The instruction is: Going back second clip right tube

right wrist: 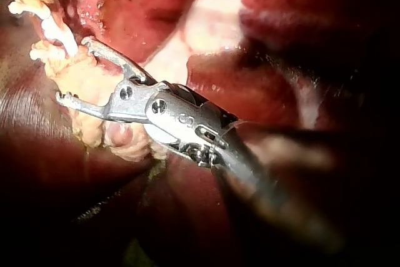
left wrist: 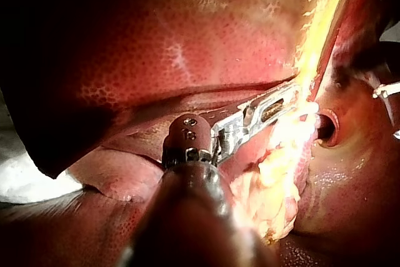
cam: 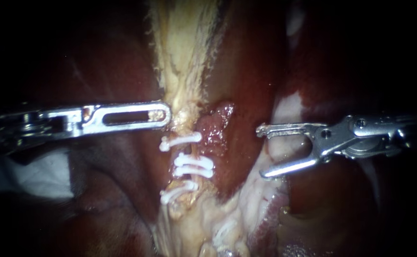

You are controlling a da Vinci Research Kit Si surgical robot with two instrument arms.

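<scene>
Endoscope view puts the right instrument (cam: 263,152) with its jaws spread wide and empty: no clip sits between them and no tissue touches either one. The white clips (cam: 193,162) lie straight ahead of those open tips, apart from them, with a band of dark liver (cam: 246,85) in between. They sit in a row along a pale strand (cam: 184,57) that runs across the right instrument's line of reach. Each clip lies crosswise on that strand, so roughly in line with the shaft. A reddish strip (cam: 218,126) hugs the strand on the side nearer the right instrument. Whether it is the right tube, and which clip is the second on it, I cannot make out, since the tissue under the clips reads as one lump. The left instrument (cam: 164,114) is the nearer one, its tip just beside the clip at one end of the row. Its jaws lie flat together, and from the pale bit showing through the slot I judge them closed on the strand's edge. Right wrist view catches at least two clips, near an open jaw tip. Left wrist view loses the left tip in glare on the strand.
</scene>
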